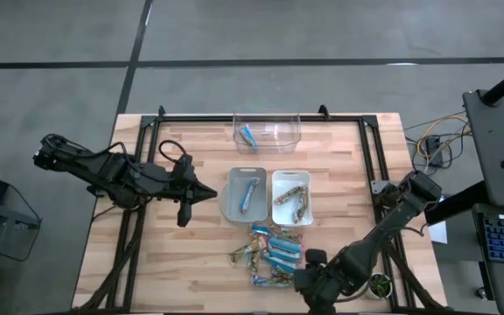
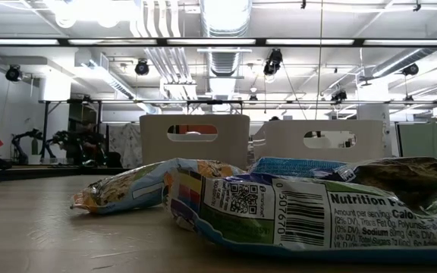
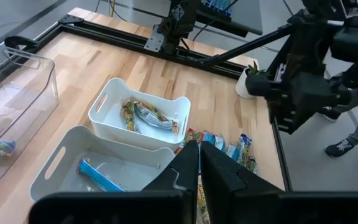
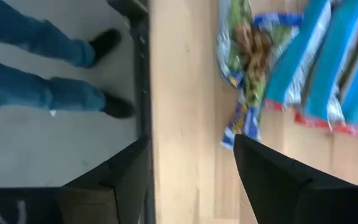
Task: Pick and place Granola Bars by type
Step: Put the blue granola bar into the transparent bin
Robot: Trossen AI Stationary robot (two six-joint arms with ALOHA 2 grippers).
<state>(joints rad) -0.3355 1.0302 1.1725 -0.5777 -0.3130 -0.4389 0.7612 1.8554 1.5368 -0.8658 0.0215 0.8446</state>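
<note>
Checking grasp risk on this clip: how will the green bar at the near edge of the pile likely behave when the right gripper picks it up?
The green bar wears a shiny crinkled wrapper, so it will probably slip somewhat between the fingers. Its flat sealed ends look floppy; a pinch there may just fold. It lies flat against the blue bars, so it is unlikely to roll but could drag them. The right gripper stands open beside it.

Two dark robot arms, matte black throughout.

Built from slim black links joined by blocky, rounded joint housings; black cable looped beside the left arm (image 1: 103,171) near its wrist. Left gripper (image 3: 199,163) ending in two flat, tapered black fingers with straight inner edges. Right arm (image 1: 383,232) the same black, its right gripper (image 4: 191,158) showing two broad, wedge-shaped black fingers (image 4: 278,177) with plain unmarked faces.
</note>
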